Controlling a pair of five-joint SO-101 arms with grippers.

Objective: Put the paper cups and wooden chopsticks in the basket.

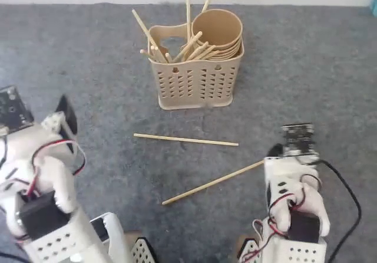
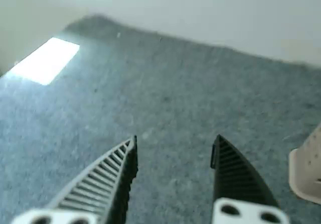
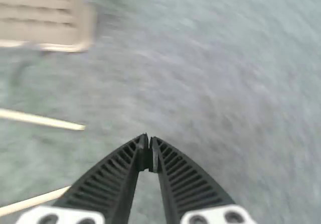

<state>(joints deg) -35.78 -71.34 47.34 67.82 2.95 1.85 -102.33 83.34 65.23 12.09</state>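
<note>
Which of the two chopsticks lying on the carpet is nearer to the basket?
The level chopstick, just in front of the basket; the slanted chopstick lies farther off.

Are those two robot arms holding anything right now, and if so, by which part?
Nothing is held. The left gripper has its jaws open over bare carpet; the right gripper has its jaws shut on nothing. Two chopsticks lie loose.

Basket [image 1: 197, 83]: beige plastic w/ rows of small slot holes. Cups [image 1: 217, 30]: plain tan-brown. Chopsticks [image 1: 185, 140]: pale wood, no markings. Carpet [image 1: 306, 68]: grey-blue, fuzzy speckled texture. Left gripper [image 2: 175, 139] & right gripper [image 3: 149, 138]: black ribbed fingers, white bases w/ dark round holes.
</note>
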